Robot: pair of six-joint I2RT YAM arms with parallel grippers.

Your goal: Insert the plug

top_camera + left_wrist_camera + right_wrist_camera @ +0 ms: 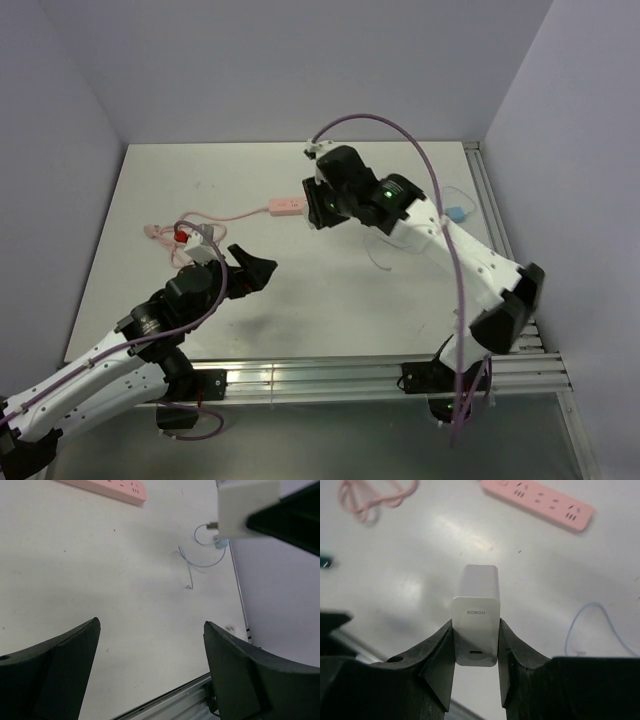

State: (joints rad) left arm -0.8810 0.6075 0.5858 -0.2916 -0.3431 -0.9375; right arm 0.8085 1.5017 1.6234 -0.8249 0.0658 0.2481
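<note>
Right fingers [437,665] clamped on a white charger block [476,625], one pad on each side face, "HONOR" lettering and a small port facing the wrist camera, block clear of the worktop [420,580]. Left fingers [55,675] spread wide, nothing between them, bare worktop below. Left wrist view: the charger block [247,505] shows at upper right of frame; a small light blue object lies just under it in the frame, partly hidden, its thin pale cable [192,565] looping toward frame centre. Top view: the light blue object lies on the worktop at right of frame, close to the edge, well apart from the pink power strip [285,207] at upper centre. Pink cord [210,215] trails left from the strip into a loose tangle.
</note>
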